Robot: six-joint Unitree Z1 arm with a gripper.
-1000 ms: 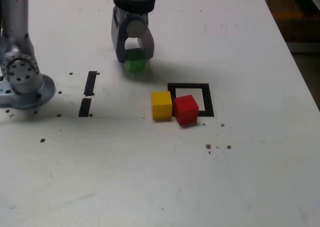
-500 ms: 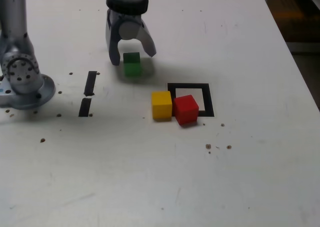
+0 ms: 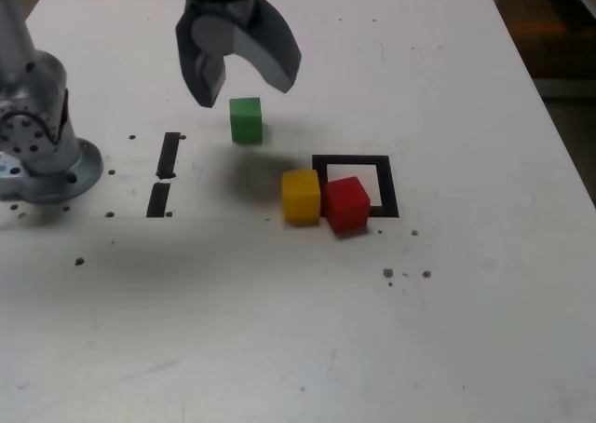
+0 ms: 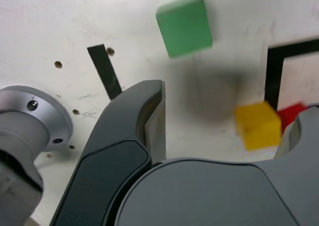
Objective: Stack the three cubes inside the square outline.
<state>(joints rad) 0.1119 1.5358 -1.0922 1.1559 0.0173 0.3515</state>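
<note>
Jaws spread wide and gripping nothing: that was how we found the gripper (image 3: 244, 86), lifted clear of the white table (image 3: 279, 330) and hanging above the green cube (image 3: 246, 120). In the exterior view that cube sat alone on the table, apart from both fingers and well outside the square outline (image 3: 355, 185), up and toward the exterior view's left of it.

We saw the yellow cube (image 3: 301, 196) just outside the outline's edge on the exterior view's left, touching or nearly touching the tape. The red cube (image 3: 347, 203) stood just beside the yellow one on its other side, turned slightly askew and straddling the outline's near corner, partly on the white interior and partly over the black tape. We could not tell whether red and yellow actually touched.

Two short black tape strips (image 3: 164, 173) lay toward the exterior view's left, near the arm's round metal base (image 3: 47, 162).

From the wrist view we noted the green cube (image 4: 184, 26) beyond the dark fingers (image 4: 129, 136), the yellow cube (image 4: 257, 126) showing between them, and a sliver of red (image 4: 293, 115) beside the outline (image 4: 273, 71).
</note>
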